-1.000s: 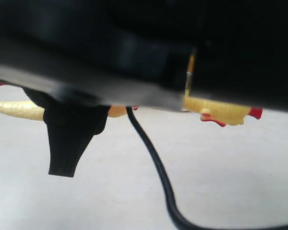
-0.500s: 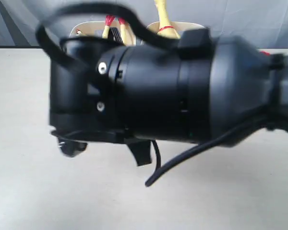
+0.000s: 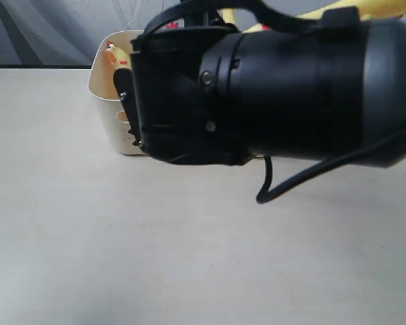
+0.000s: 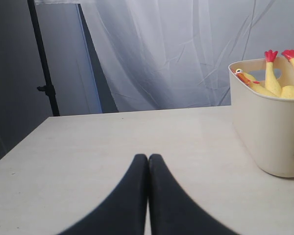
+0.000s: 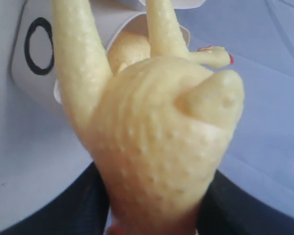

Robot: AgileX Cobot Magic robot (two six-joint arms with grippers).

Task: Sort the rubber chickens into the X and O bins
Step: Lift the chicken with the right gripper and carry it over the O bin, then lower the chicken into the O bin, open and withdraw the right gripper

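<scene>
The right gripper (image 5: 157,220) is clamped on the held chicken (image 5: 161,147). Its black fingers (image 5: 83,205) press against both flanks of the bumpy yellow torso, and the legs point away from the wrist. Beyond the legs stands the O bin (image 5: 39,46), with a second yellow body (image 5: 127,49) inside.

In the exterior view the right arm (image 3: 291,88) hides the grip. A yellow strip (image 3: 325,12) shows above the arm at 1 o'clock. A cream bin (image 3: 108,122) sits at 10 o'clock with a chicken head (image 3: 111,51) at its rim; we cannot read its mark there.

The left gripper (image 4: 148,169) is empty, its fingers pressed together over the table (image 4: 88,147).

We judge the chicken to be light, hollow and soft. It will squash under pressure, so moderate force suffices. The pimpled skin should resist slipping. We take hold across the thick torso, because the legs and neck are thin and likely to bend or swing.
</scene>
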